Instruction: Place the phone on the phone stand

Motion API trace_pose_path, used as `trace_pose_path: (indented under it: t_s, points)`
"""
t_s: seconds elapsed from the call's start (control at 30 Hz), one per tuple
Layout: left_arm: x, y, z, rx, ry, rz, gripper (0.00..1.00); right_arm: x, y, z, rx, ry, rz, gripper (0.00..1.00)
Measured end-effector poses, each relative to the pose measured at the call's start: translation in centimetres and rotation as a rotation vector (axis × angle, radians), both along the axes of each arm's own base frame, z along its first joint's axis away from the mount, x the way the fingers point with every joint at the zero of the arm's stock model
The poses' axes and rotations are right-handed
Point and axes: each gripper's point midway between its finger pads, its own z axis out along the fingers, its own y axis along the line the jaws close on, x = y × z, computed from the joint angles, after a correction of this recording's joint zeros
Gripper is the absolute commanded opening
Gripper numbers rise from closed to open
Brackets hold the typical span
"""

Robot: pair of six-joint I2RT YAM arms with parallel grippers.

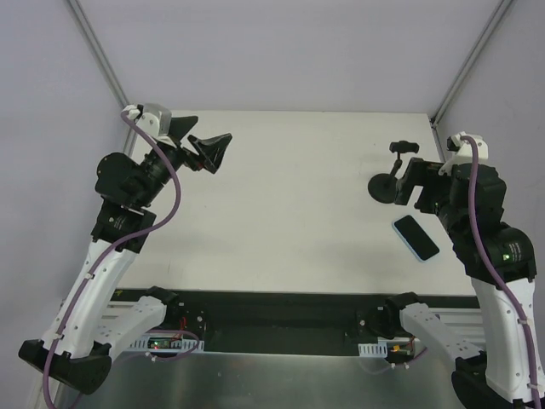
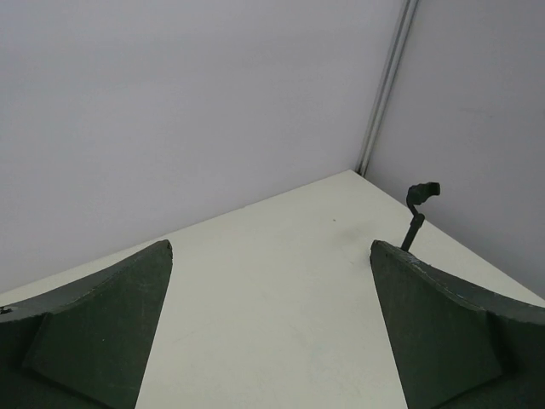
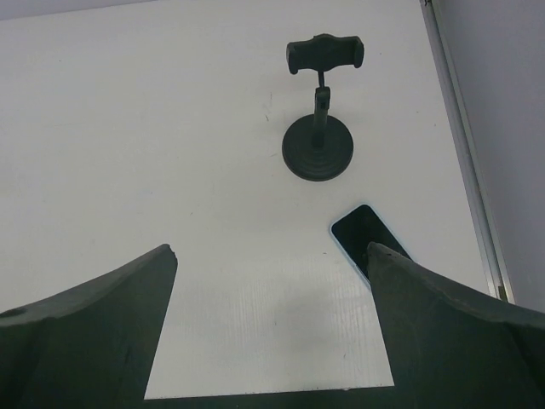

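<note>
looking down my right wrist, the right gripper [image 3: 272, 251] hangs with its jaws spread wide, holding nothing. the phone [image 3: 362, 228] lies flat, screen up, on the table [image 3: 170, 128], just nearer than the phone stand [image 3: 318, 146] and apart from it. far left of the stand, my left gripper [image 2: 271, 247] is also wide open and empty.

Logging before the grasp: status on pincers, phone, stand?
Left pincer, right pincer: open, empty. Blue-rimmed black phone flat on table, apart from black disc-base stand. Nothing between them.
</note>
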Motion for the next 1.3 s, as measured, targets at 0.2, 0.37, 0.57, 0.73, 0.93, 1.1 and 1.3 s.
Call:
trace_pose_path:
  t_s: [0.2, 0.37, 0.57, 0.73, 0.93, 1.1, 1.3]
  points:
    - [1.0, -1.8, -1.3, 0.005, 0.085, -0.043, 0.98, 1.4, 1.2, -1.5, 0.008, 0.072, 0.029, 0.96]
    - [1.9, -2.9, -4.1, 0.018, 0.198, -0.076, 0.98, 3.3, 2.6, -2.9, 0.024, 0.122, 0.069, 0.96]
    - [0.9, -4.5, -4.8, 0.032, 0.221, -0.132, 0.99, 6.6, 2.3, -4.8, 0.156, 0.156, 0.028, 0.96]
    - [-0.2, -6.1, -5.1, 0.042, 0.227, -0.191, 0.99, 8.8, -2.1, -6.2, 0.373, 0.115, -0.151, 0.96]
    - [-0.6, -7.3, -5.6, 0.052, 0.239, -0.227, 0.98, 11.8, -6.3, -6.1, 0.691, 0.005, -0.296, 0.96]
    - [-0.5, -7.3, -6.1, 0.057, 0.250, -0.227, 0.99, 16.4, -6.4, -7.0, 0.888, 0.017, -0.296, 0.92]
    - [-0.4, -7.4, -6.2, 0.059, 0.254, -0.226, 0.99, 19.8, -7.1, -9.8, 1.052, 0.081, -0.384, 0.85]
